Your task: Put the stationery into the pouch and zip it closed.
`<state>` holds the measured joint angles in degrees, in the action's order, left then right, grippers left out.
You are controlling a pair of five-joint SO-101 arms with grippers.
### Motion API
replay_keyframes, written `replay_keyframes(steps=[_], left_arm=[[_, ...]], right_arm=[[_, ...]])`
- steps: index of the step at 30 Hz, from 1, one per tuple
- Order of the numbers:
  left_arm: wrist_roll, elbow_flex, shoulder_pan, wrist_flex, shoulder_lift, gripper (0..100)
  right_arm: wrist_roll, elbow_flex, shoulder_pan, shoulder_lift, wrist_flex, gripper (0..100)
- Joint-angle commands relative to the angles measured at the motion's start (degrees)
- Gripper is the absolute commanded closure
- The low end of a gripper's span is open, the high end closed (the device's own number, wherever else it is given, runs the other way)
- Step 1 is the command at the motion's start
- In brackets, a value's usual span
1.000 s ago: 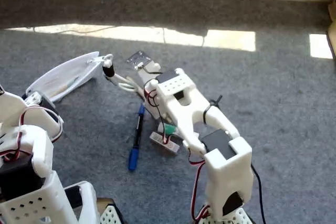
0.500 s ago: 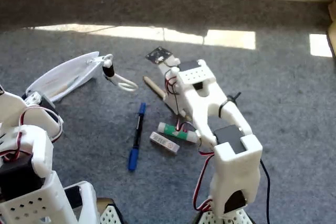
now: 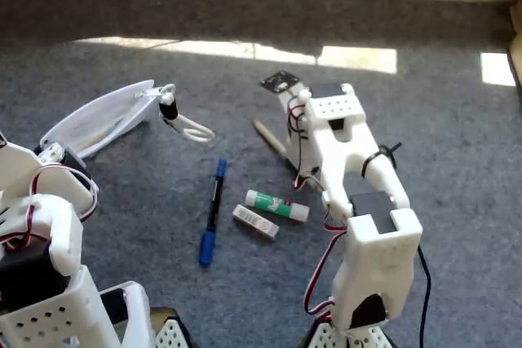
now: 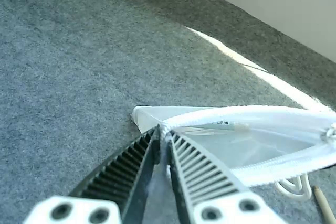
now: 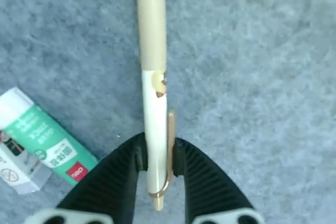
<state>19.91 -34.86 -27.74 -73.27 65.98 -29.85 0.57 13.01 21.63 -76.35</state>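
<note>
The translucent white pouch (image 3: 106,116) lies open at the left, and in the left wrist view my left gripper (image 4: 161,141) is shut on the pouch (image 4: 247,142) at its corner, with a pen-like item (image 4: 223,125) inside. My right gripper (image 5: 156,153) is shut on a beige pen (image 5: 151,66); in the high view that beige pen (image 3: 269,138) sticks out from under the right arm, to the right of the pouch. A blue pen (image 3: 212,211), a green glue stick (image 3: 277,204) and a white eraser (image 3: 255,222) lie on the carpet.
A white cord loop (image 3: 192,129) and a black zipper pull (image 3: 168,109) trail from the pouch's right end. Grey carpet (image 3: 457,144) covers the floor, with sunlit strips along the back. The left arm's base (image 3: 49,283) fills the front left corner.
My right arm has swung to the right, away from the pouch's end, carrying the beige pen. That uncovered the rest of the glue stick. The left arm and pouch have stayed put.
</note>
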Motion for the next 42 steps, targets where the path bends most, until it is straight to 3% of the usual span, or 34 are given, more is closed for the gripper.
replay_keyframes(steps=[1,5,12,25,33,36,40,42], left_arm=[[0.62,0.13,-0.40,1.32,0.31,99],[0.62,0.13,-0.40,1.32,0.31,99],[0.62,0.13,-0.40,1.32,0.31,99],[0.62,0.04,-0.40,1.32,0.31,99],[0.62,0.04,-0.40,1.23,0.31,99],[0.62,0.04,-0.40,1.23,0.31,99],[0.62,0.04,-0.40,1.14,0.31,99],[0.53,0.04,-0.40,1.14,0.31,99]], right_arm=[[-0.70,-6.37,-0.75,-0.92,-4.62,96.4],[-0.35,-10.95,-0.84,-0.92,-8.13,84.9],[-0.35,-12.79,1.63,-0.75,-8.13,83.8],[-0.26,-8.04,7.34,3.91,16.57,83.9],[3.96,-11.65,7.78,11.74,19.03,83.9],[3.87,-12.53,7.78,13.67,19.03,85.1],[3.69,-12.70,7.78,14.90,19.03,98.8],[3.69,-12.70,7.78,14.46,18.95,98.8]])
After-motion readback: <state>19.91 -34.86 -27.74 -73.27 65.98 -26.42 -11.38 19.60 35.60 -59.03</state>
